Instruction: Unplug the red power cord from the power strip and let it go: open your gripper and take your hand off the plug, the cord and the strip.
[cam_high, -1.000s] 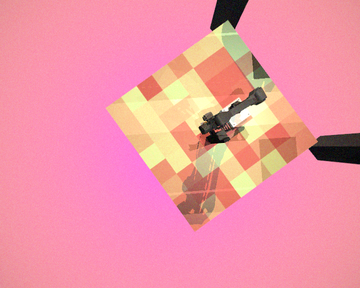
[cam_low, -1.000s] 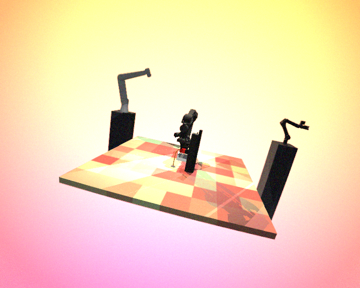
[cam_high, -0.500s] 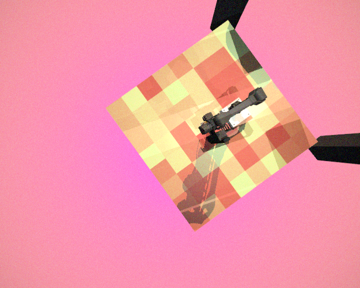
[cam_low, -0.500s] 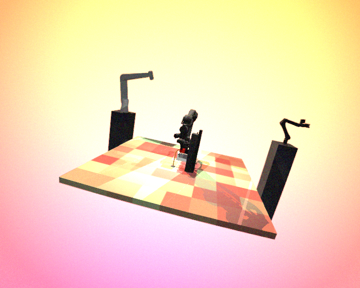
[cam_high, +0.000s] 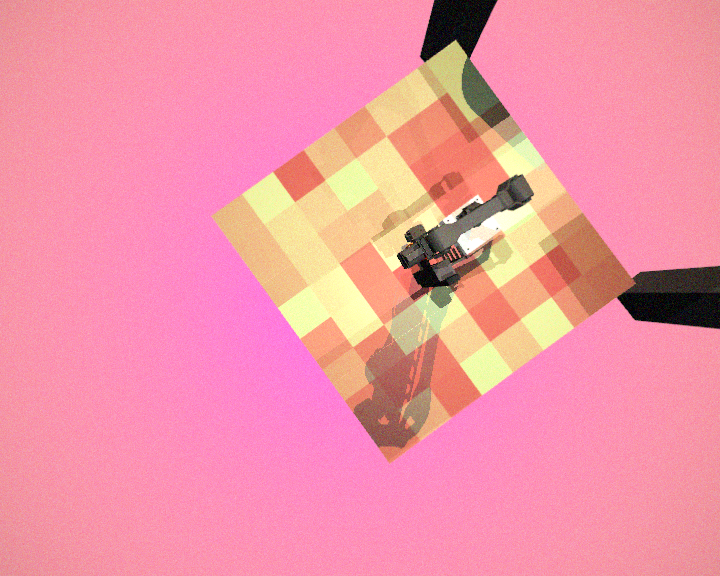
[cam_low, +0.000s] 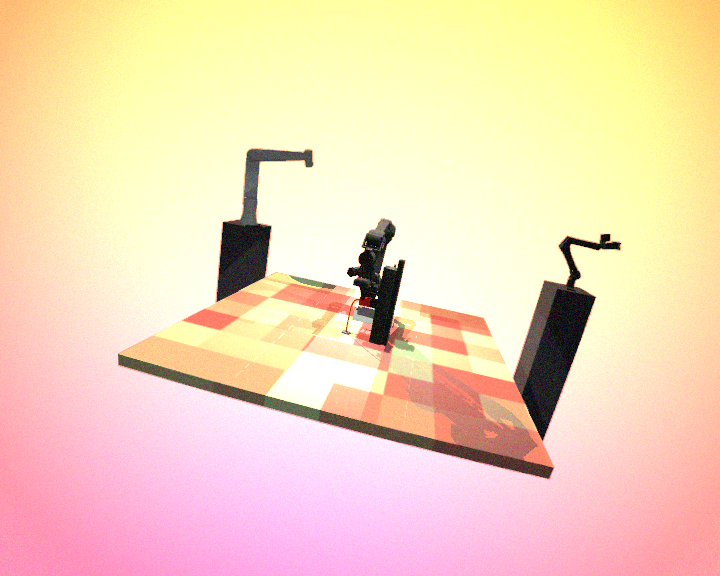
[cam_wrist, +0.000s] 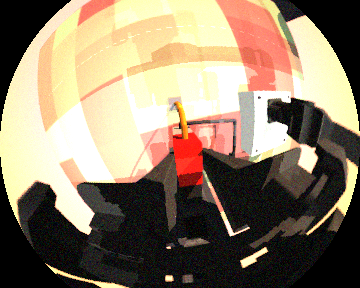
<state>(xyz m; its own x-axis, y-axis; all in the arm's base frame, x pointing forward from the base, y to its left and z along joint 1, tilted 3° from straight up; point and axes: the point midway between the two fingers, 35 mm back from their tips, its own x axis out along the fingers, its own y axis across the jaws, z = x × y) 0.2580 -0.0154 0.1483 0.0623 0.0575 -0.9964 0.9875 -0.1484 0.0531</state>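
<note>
My gripper (cam_wrist: 188, 154) is clamped on the red plug (cam_wrist: 188, 159), which sits between my fingers over the checkered table (cam_high: 312, 252), its orange cord (cam_wrist: 181, 117) arching away to a small anchor on the surface. The black power strip (cam_wrist: 256, 123) stands upright just to the side. I judge the pull is the step now: I draw straight along the plug's axis, no twisting, keep the squeeze firm, and only spread my fingers once it is well apart from the strip
</note>
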